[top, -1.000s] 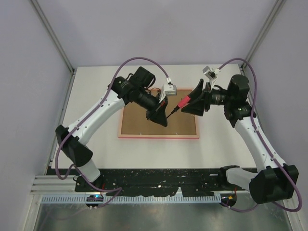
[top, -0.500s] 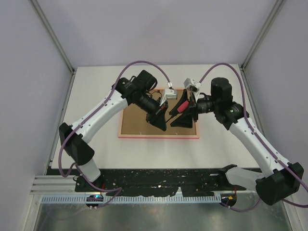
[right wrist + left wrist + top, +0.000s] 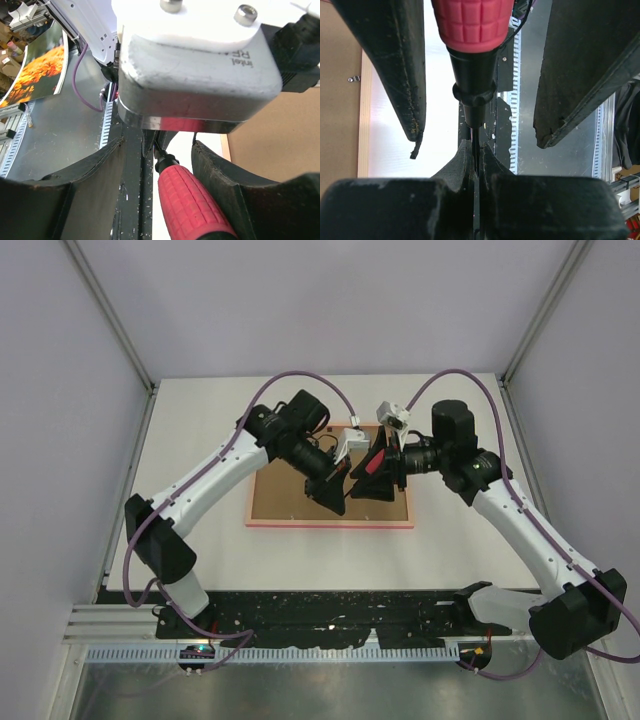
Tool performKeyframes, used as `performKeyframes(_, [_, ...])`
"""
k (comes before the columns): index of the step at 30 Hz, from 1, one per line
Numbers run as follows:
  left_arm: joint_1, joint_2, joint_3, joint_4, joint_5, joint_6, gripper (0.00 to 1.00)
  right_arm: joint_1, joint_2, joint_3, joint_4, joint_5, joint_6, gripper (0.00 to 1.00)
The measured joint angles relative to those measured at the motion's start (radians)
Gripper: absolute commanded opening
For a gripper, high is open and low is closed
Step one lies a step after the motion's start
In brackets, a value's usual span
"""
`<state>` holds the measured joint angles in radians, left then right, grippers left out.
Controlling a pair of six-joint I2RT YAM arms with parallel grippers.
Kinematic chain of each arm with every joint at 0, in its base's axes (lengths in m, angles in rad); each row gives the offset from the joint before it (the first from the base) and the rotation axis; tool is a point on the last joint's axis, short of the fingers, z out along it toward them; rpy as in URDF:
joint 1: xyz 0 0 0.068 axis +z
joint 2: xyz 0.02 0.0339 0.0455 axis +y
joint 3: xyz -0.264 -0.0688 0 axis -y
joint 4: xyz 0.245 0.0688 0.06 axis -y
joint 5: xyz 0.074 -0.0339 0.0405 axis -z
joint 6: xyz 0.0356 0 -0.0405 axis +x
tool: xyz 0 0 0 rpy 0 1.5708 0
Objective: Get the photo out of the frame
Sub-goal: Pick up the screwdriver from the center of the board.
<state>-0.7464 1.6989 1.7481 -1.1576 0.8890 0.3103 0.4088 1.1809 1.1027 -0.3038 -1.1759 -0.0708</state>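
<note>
The frame lies face down on the table, brown back up, pink edge showing. The photo is hidden. My left gripper hovers over the frame's middle, shut on the thin black shaft of a red-handled screwdriver. In the left wrist view the jaws pinch the shaft below the handle. My right gripper is open, its fingers on either side of the red handle. In the right wrist view the gripper straddles the handle with a gap on the left side.
The frame's brown back also shows in the left wrist view, with a small metal clip, and in the right wrist view. The left wrist camera housing sits close above the right fingers. The black base rail runs along the near edge.
My right arm has swung left toward the left gripper, and its open jaws now sit around the screwdriver handle. The left gripper has stayed shut on the shaft, shifting slightly.
</note>
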Motion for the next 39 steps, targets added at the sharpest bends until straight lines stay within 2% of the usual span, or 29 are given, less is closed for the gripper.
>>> performKeyframes(2, [0.000, 0.000, -0.002, 0.000, -0.003, 0.000, 0.00, 0.000, 0.000, 0.000, -0.008, 0.005, -0.008, 0.08])
performKeyframes(11, [-0.005, 0.000, -0.004, 0.002, -0.024, -0.008, 0.00, 0.002, -0.003, 0.000, -0.036, 0.026, -0.046, 0.08])
performKeyframes(13, [-0.005, -0.005, -0.010, 0.008, -0.026, -0.010, 0.00, 0.003, -0.004, 0.000, -0.039, 0.027, -0.047, 0.34])
performKeyframes(14, [-0.005, -0.007, -0.013, 0.009, -0.026, -0.011, 0.00, 0.003, -0.004, 0.000, -0.040, 0.027, -0.045, 0.51])
performKeyframes(16, [-0.005, -0.014, -0.021, 0.016, -0.026, -0.013, 0.00, 0.001, -0.004, 0.001, -0.041, 0.023, -0.034, 0.65])
performKeyframes(18, [-0.006, -0.023, -0.027, 0.023, -0.026, -0.015, 0.00, -0.007, -0.004, 0.002, -0.040, 0.012, -0.018, 0.72])
performKeyframes(21, [-0.006, -0.039, -0.037, 0.032, -0.026, -0.014, 0.00, -0.026, -0.002, 0.008, -0.036, -0.011, 0.011, 0.79])
performKeyframes(25, [-0.007, -0.076, -0.056, 0.048, -0.026, -0.015, 0.00, -0.056, -0.002, 0.008, -0.028, -0.033, 0.031, 0.82])
performKeyframes(31, [-0.007, -0.109, -0.067, 0.064, -0.026, -0.015, 0.00, -0.071, -0.002, 0.003, 0.039, -0.060, 0.089, 0.82])
performKeyframes(39, [-0.007, -0.109, -0.076, 0.069, -0.026, -0.016, 0.00, -0.071, 0.006, 0.000, 0.151, -0.086, 0.211, 0.73])
